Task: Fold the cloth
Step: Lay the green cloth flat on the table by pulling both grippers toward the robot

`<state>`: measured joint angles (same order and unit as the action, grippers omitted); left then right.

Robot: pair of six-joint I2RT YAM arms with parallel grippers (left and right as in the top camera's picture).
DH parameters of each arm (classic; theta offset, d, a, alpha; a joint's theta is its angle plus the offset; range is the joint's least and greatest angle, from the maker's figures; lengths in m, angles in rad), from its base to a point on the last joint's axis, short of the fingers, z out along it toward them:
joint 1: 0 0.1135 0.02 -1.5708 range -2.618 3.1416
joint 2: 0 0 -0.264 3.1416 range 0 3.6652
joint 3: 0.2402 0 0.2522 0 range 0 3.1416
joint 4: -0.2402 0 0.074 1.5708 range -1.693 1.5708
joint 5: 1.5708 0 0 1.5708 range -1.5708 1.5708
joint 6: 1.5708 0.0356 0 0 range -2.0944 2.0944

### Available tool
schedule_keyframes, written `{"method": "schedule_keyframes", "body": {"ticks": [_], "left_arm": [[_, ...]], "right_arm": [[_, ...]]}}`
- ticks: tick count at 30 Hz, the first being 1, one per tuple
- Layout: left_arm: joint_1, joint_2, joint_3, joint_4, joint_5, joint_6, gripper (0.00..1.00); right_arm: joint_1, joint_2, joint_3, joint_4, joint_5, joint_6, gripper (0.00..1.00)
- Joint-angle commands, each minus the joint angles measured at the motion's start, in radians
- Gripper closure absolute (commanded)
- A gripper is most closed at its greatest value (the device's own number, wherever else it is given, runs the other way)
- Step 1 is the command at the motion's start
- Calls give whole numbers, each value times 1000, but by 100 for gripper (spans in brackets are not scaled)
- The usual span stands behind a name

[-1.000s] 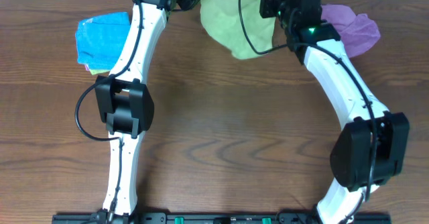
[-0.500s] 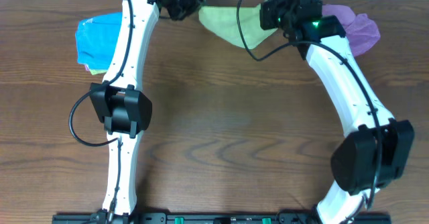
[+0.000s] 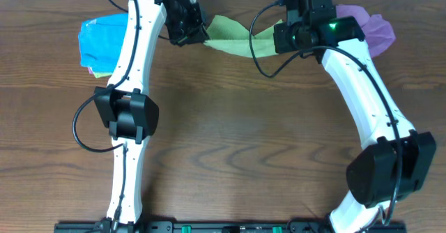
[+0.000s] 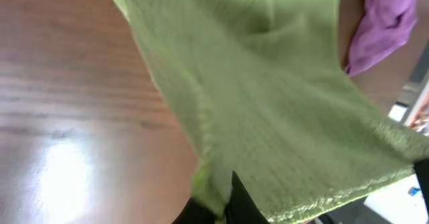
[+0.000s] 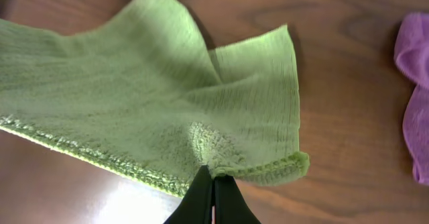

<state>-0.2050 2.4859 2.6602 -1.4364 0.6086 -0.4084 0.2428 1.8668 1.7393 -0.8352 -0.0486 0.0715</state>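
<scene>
The lime-green cloth [image 3: 235, 40] hangs stretched between my two grippers above the far middle of the table. My left gripper [image 3: 202, 32] is shut on its left corner; the left wrist view shows the cloth [image 4: 268, 103] spreading away from the pinching fingers [image 4: 218, 207]. My right gripper [image 3: 273, 38] is shut on its right edge; the right wrist view shows the cloth [image 5: 154, 110] and its hemmed edge clamped in the fingertips [image 5: 213, 177]. The cloth sags a little between the grippers.
A bright blue folded cloth [image 3: 101, 41] lies at the far left, behind my left arm. A purple cloth [image 3: 369, 29] lies at the far right, also seen in the right wrist view [image 5: 415, 83] and the left wrist view [image 4: 382, 19].
Both grippers have moved toward the near side and lowered the cloth's edge, so it went from a broad sheet spread between the grippers to a narrow stretched band.
</scene>
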Motion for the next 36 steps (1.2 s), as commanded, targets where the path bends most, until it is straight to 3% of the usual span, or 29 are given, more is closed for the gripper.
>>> {"method": "schedule_keyframes", "body": {"ticks": [1, 7, 15, 22, 36], "left_arm": [[-9, 5, 21, -42, -63, 50, 94], [-23, 5, 21, -115, -70, 50, 94], [-46, -3, 21, -214, -65, 45, 94], [-78, -97, 21, -248, -113, -13, 94], [-293, -129, -8, -253, -273, -89, 94]], "right_arm": [[7, -23, -24, -20, 14, 2, 99], [7, -43, -96, -40, -21, 18, 98], [4, -194, -232, -3, -23, 17, 99], [5, -213, -268, -3, -70, 17, 98], [1, -230, -270, -70, -87, 2, 99]]}}
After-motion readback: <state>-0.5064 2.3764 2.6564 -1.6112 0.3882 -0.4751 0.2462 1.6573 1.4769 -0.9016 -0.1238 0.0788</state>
